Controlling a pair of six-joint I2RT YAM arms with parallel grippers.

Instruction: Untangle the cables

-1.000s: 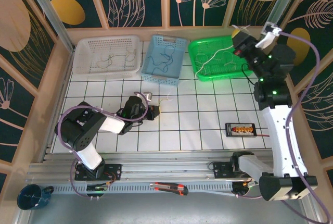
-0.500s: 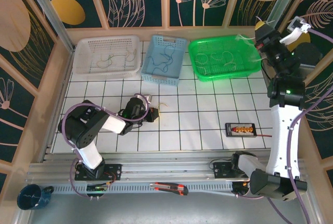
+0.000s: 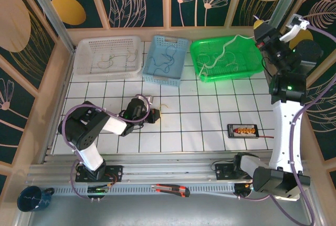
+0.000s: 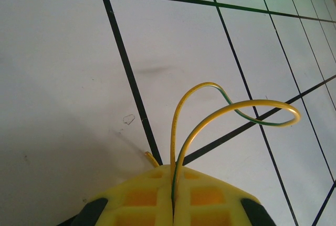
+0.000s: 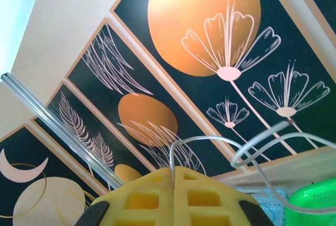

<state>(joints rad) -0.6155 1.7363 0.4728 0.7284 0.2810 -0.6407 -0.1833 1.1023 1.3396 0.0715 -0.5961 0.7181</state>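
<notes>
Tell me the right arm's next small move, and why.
Probably bring the right gripper down over the green basket and open. It is shut on the white cable, held high, and the cable's free end already trails into that basket.

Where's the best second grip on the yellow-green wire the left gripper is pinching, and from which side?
I'd grip the yellow-green wire at the far bend of its loop, coming from above, opposite the left gripper. That gripper is shut on both strands at the loop's base; the loop is the free part, arching out over bare white tiles with room around it.
</notes>
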